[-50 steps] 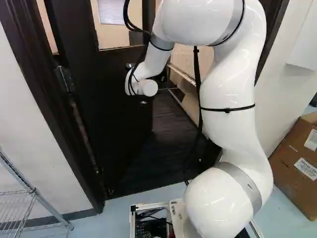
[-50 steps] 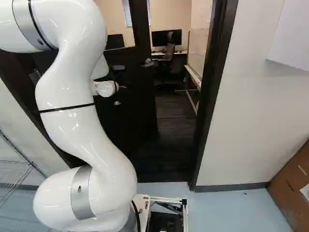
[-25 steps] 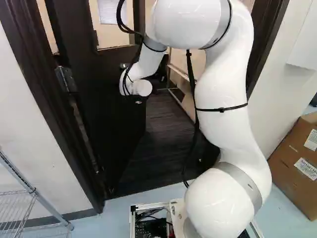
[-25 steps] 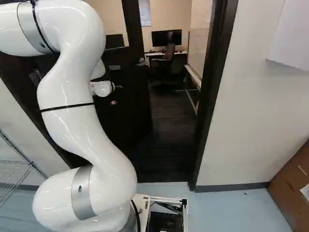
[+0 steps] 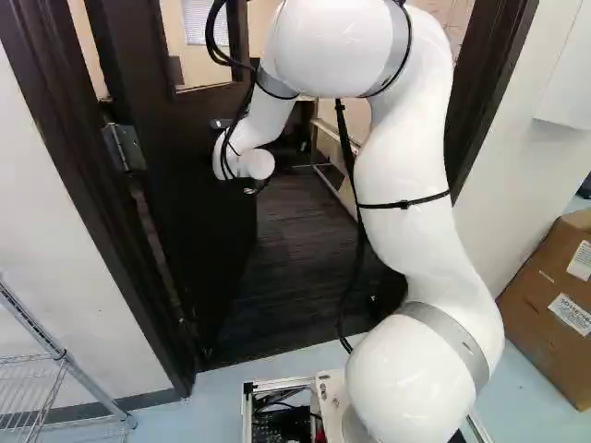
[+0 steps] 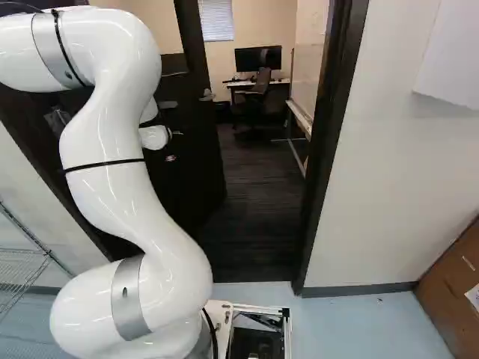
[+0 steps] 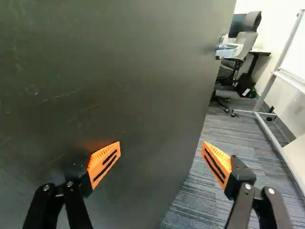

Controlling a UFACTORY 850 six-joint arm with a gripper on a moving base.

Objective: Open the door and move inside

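Door (image 5: 175, 203), standing partly open into the room beyond, hinged at the left of the left base view. Your gripper (image 7: 161, 147) is spread wide with nothing between its fingers: one orange-padded finger lies at the panel's near face, the other beyond its free edge, over the carpet (image 7: 195, 205). Whether the first pad touches the panel you cannot tell from the wrist view.

Note the likely faults. Should you be pushing with one open finger, the pad may skid off the dark, flat face or slip round the free edge, and the door could drift back toward you if it has a closer. Should you drive in too soon, your arm (image 5: 411, 221) or the base frame (image 6: 258, 308) could catch the panel or the right-hand door frame (image 6: 329, 134), since the opening looks none too generous. The cable (image 5: 355, 249) hanging beside the arm might snag on an edge.

Observe also the surroundings. Past the threshold, a wheeled board stand (image 7: 272, 81) lines the right side of your way; farther in are an office chair (image 6: 260, 82) and a desk with a monitor (image 6: 258, 59). On your side, a wire shelf (image 5: 63, 354) stands at the left, and a cardboard box (image 5: 545, 305) at the right.
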